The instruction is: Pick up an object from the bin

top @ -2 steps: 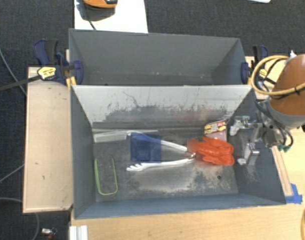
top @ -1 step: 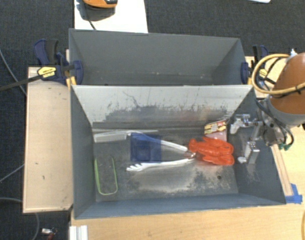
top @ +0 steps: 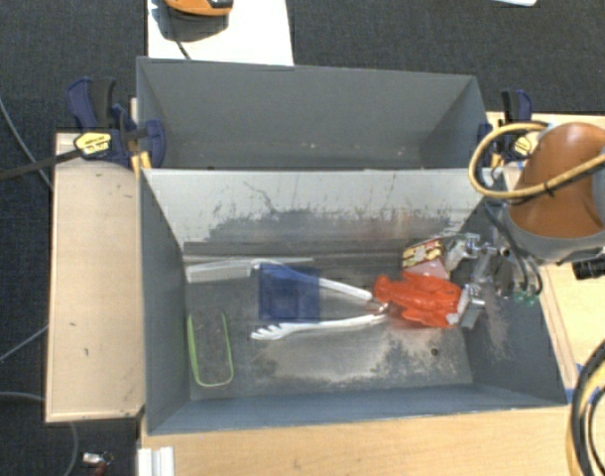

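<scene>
Steel-grey gripper point(top: 468, 294) of yours sat low at bin's point(top: 312, 117) right, clenched or released I couldn't tell, just beside red-orange crumpled thing point(top: 417, 298). Grasp step, prob. Next: you'd need a sure hold, then lift clear of white tongs point(top: 312, 310).

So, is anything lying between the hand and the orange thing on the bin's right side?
Nothing visible does. The hand is at the right end of the orange thing; the white utensil and blue block lie beyond it, to the left.
</scene>
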### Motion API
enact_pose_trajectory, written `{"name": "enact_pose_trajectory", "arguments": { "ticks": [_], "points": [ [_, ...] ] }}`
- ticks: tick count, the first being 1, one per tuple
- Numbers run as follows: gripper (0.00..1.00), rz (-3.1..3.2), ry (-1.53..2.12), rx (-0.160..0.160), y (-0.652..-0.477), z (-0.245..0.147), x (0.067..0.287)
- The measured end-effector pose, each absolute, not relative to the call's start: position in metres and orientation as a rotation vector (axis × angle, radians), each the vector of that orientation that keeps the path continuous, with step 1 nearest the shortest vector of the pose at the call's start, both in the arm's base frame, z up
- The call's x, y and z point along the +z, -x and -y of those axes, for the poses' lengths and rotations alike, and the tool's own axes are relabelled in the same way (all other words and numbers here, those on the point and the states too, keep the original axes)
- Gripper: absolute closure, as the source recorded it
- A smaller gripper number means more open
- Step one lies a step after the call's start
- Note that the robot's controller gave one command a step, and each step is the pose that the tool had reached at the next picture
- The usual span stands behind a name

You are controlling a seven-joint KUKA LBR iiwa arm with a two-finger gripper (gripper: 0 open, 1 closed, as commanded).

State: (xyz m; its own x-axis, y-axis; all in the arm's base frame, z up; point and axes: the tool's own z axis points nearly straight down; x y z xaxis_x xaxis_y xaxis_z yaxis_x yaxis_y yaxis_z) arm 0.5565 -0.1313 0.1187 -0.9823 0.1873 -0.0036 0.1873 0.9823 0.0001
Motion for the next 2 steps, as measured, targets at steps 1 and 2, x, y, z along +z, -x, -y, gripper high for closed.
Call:
{"name": "enact_pose_trajectory", "arguments": {
  "ticks": [1, 2],
  "points": [
    [0.0, -3.106, -0.484, 0.001, -0.555, 0.133, 0.089],
    [0.0, -3.109, -0.45, 0.001, -0.56, 0.129, 0.076]
  ]
}}
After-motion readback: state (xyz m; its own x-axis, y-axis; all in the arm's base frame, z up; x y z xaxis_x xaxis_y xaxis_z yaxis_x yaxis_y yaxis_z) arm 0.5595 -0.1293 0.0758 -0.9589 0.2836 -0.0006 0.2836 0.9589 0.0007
